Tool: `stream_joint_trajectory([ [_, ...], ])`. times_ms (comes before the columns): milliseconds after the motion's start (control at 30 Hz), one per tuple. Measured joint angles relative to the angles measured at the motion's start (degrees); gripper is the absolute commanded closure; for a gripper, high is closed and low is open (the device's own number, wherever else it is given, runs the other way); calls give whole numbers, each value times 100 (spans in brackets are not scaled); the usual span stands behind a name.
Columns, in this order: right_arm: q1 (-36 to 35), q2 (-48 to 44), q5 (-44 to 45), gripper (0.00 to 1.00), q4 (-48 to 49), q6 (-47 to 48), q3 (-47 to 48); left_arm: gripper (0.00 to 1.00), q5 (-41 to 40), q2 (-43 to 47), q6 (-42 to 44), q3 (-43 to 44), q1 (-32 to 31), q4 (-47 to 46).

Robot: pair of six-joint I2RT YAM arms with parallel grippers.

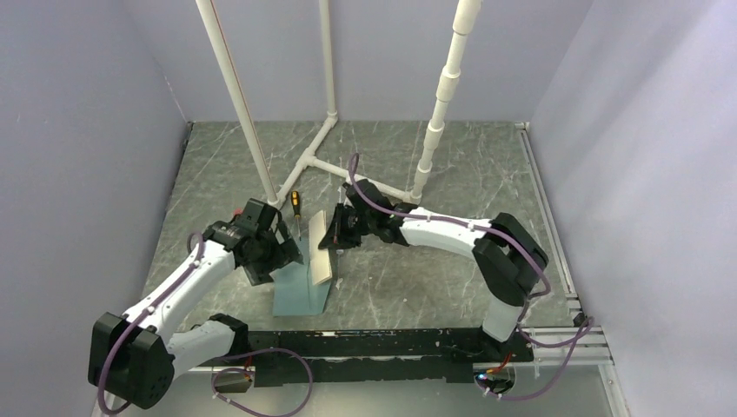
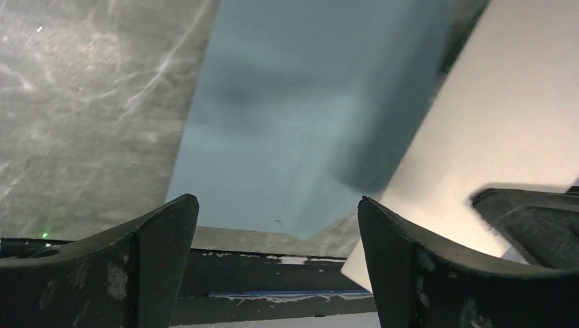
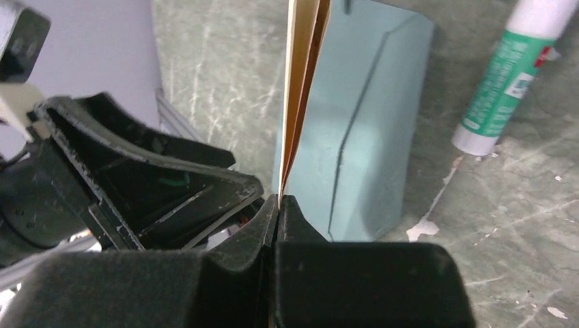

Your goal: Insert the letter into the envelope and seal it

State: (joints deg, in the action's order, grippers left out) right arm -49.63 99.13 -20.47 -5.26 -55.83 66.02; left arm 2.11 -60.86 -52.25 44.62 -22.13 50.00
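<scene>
Letter point(image 3: 301, 89) x1 in R claw point(image 3: 278, 205), 1 envelope point(image 3: 369, 130) prob. flat.

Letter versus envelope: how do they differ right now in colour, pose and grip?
Colour: the letter is tan, the envelope pale teal. Pose: the letter is held up on edge; the envelope lies flat on the table. Grip: the right end effector is shut on the letter; the left end effector hangs open over the envelope, not gripping it. Both are thin paper pieces.
</scene>
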Motion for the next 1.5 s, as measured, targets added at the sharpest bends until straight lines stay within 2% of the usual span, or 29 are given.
stream_joint_trajectory([
  [100,-31,264,109,100,92,-271,-140,15,-101,-105,-105,-380,24,-94],
  [300,-28,415,339,100,203,-417,-518,18,-396,-396,-157,-896,37,-302],
  [667,-24,837,133,100,518,304,-693,22,-348,-1010,79,-988,42,-780],
  [767,-2,933,127,100,442,461,-697,27,-293,-977,111,-1003,42,-798],
  [833,4,929,129,100,487,542,-782,34,-188,-874,116,-1067,31,-894],
  [1033,31,671,111,100,1075,616,-1368,47,142,-584,240,-1300,24,-1128],
  [1133,33,503,254,100,1298,599,-1631,51,350,-573,328,-1353,24,-1250],
  [1500,-181,149,896,100,1375,601,-1897,52,820,-647,356,-1412,-83,-1812],
])
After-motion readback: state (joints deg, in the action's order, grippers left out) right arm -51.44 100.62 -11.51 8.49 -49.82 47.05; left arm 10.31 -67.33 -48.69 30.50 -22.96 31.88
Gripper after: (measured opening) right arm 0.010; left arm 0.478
